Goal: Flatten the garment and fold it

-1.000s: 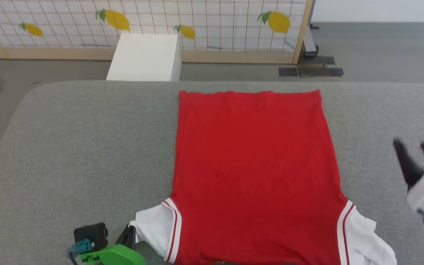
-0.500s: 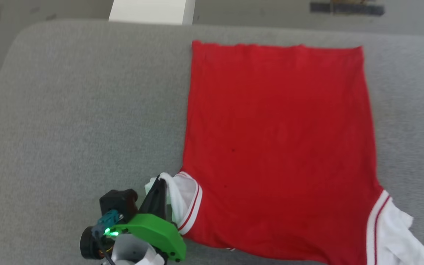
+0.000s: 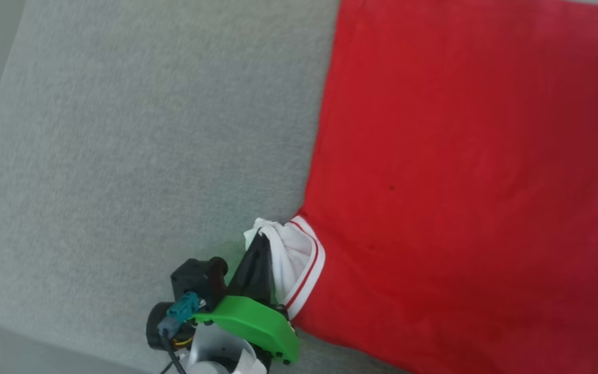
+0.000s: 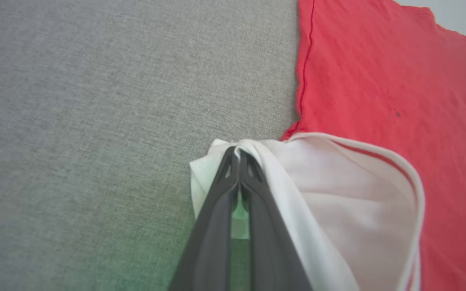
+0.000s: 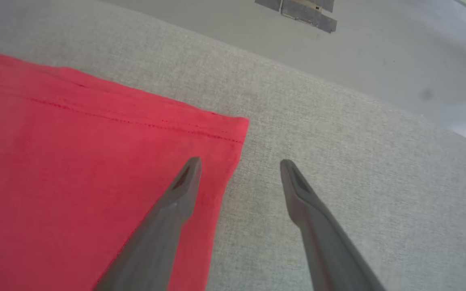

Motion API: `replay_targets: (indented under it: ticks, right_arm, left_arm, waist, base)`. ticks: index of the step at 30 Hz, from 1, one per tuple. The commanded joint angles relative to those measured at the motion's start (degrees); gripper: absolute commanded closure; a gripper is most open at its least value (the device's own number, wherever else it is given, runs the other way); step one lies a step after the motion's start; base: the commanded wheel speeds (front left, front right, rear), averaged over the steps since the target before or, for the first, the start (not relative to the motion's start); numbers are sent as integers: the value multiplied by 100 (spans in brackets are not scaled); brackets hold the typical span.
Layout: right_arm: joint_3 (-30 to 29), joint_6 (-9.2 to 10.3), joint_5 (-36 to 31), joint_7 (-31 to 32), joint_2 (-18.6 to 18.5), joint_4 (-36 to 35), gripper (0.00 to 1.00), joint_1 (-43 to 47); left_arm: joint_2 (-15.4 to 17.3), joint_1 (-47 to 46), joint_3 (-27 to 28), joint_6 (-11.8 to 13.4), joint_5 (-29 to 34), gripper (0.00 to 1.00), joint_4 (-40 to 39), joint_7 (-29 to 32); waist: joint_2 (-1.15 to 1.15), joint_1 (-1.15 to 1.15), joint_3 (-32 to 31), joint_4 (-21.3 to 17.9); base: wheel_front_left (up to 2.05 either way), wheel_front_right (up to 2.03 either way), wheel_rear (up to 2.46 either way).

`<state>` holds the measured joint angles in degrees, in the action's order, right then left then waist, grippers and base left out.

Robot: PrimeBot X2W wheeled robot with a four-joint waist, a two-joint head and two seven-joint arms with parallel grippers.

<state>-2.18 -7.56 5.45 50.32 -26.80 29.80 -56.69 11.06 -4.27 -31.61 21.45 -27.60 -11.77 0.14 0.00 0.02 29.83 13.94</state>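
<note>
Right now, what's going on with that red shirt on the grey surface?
A two-armed robot is working on the shirt, which lies spread flat on the padded surface. Its left gripper is shut on the bunched edge of the white sleeve. Its right gripper is open, straddling the shirt's side edge near the hem corner, one finger over red fabric and the other over grey. The body is not yet folded.

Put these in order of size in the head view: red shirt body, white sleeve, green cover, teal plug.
1. red shirt body
2. white sleeve and green cover: alike, and the cover sits nearer the camera
3. teal plug
</note>
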Motion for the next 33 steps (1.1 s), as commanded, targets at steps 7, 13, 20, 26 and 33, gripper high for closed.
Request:
replay_targets:
  ticks: [7,13,20,26,33]
  right_arm:
    - [388,8,140,434,-119,83,0,109]
    - [340,8,431,777,-107,75,100,188]
    - [469,8,895,243,-217,-358,100,122]
    - [489,8,1467,-409,-523,-936,100,687]
    - [158,8,1928,-549,-731,-1928,100,2579]
  left_arm:
    - [-124,-160,-35,-84,-72,100,269,-153]
    - [-90,-267,-8,-114,-94,100,413,-123]
    - [59,-325,75,-143,-143,100,491,-23]
    - [318,-166,191,-88,-229,100,511,206]
    - [541,92,347,-12,-391,100,435,396]
  waist:
    - [0,-2,528,422]
    - [0,-2,260,248]
    - [0,-2,-485,-132]
    - [0,-2,-1341,-671]
    - [0,-2,-1965,-1408]
  base:
    - [0,0,0]
    - [0,0,0]
    - [0,0,0]
    - [0,0,0]
    - [0,0,0]
